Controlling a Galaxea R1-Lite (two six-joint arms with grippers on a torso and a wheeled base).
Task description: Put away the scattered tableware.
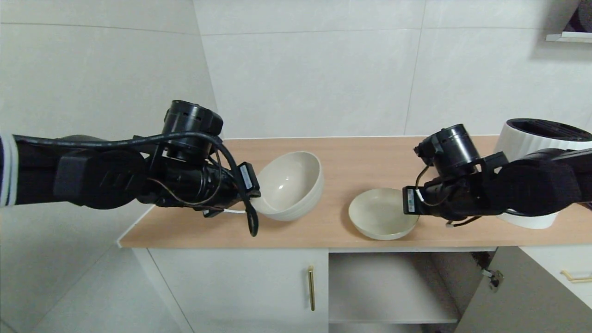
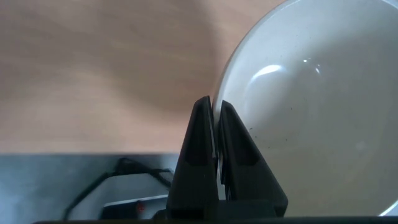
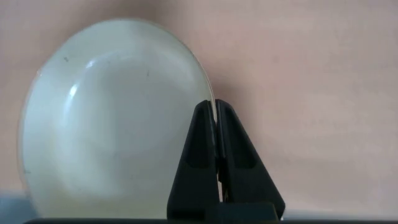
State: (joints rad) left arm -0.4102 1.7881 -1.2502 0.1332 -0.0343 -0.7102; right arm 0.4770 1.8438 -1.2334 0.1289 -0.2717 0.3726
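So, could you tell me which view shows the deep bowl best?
The head view: the whole deep bowl shows, tilted. The left wrist view gives part of its inside and the rim pinched in the left gripper. The right wrist view faces the dish in the right gripper instead.

Deep cream bowl (image 1: 289,185), glossy, tipped steeply with its inside turned leftward, left of the counter's (image 1: 360,166) middle; shallower cream bowl (image 1: 381,213), slightly tilted, to its right, apart, near the front edge
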